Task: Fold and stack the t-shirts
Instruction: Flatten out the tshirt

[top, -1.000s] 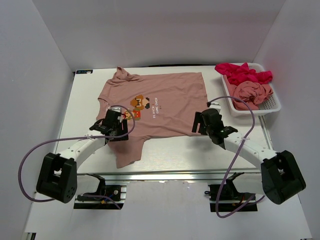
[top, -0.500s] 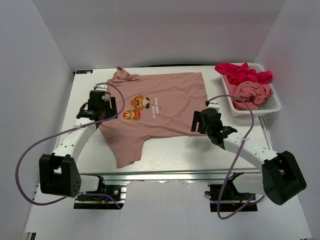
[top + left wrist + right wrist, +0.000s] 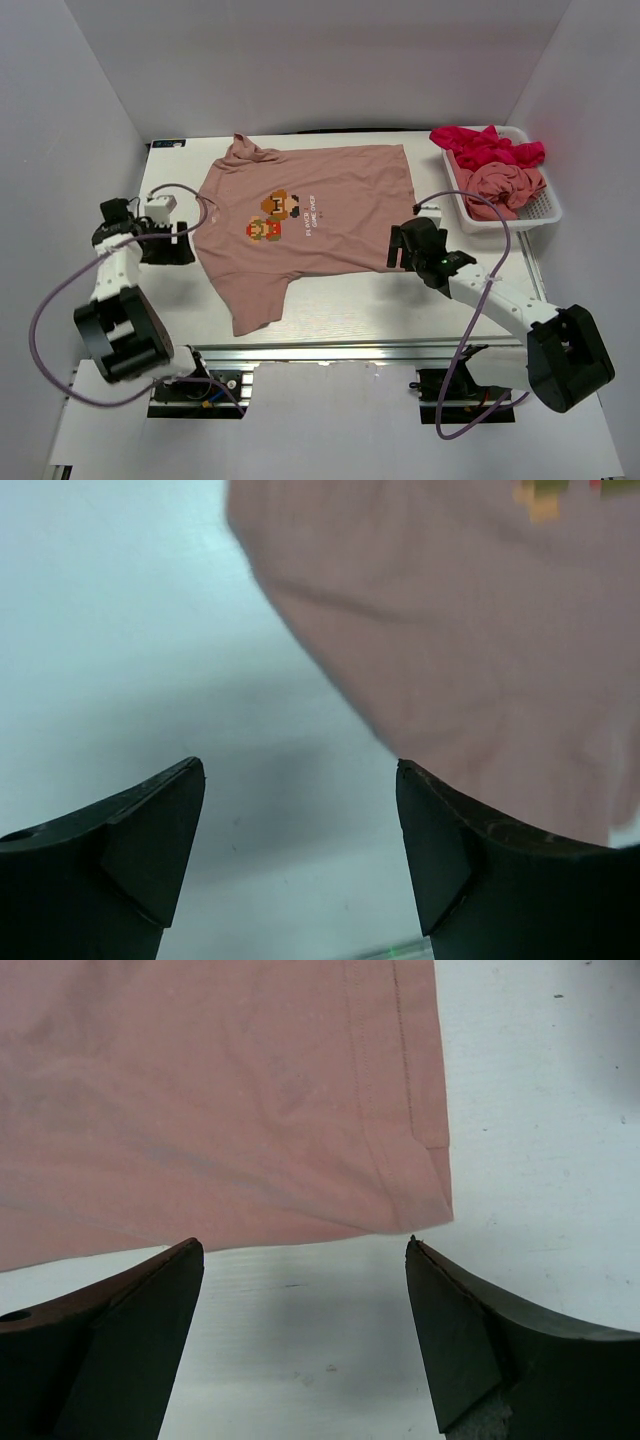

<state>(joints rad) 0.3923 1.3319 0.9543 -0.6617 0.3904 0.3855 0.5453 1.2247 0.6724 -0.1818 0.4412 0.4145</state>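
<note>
My two arms flank the printed salmon-pink t-shirt [image 3: 320, 215], which lies spread flat and print-up in the middle of the table [image 3: 330, 305], collar to the left, hem to the right, one sleeve reaching toward the near edge. The left gripper [image 3: 300, 780] hangs over bare tabletop just beside the shirt's left edge, jaws set wide and holding nothing; on my left wrist feed the cloth's curved edge runs ahead of the right-hand finger. The right gripper [image 3: 305, 1250] sits at the shirt's near right corner, likewise spread wide and empty, with the stitched hem corner lying just ahead between its fingers. At the far right, the white mesh basket [image 3: 548, 214] holds a magenta-red t-shirt [image 3: 485, 148] and, nearer, a crumpled salmon-pink t-shirt [image 3: 505, 186], both bunched and unfolded
</note>
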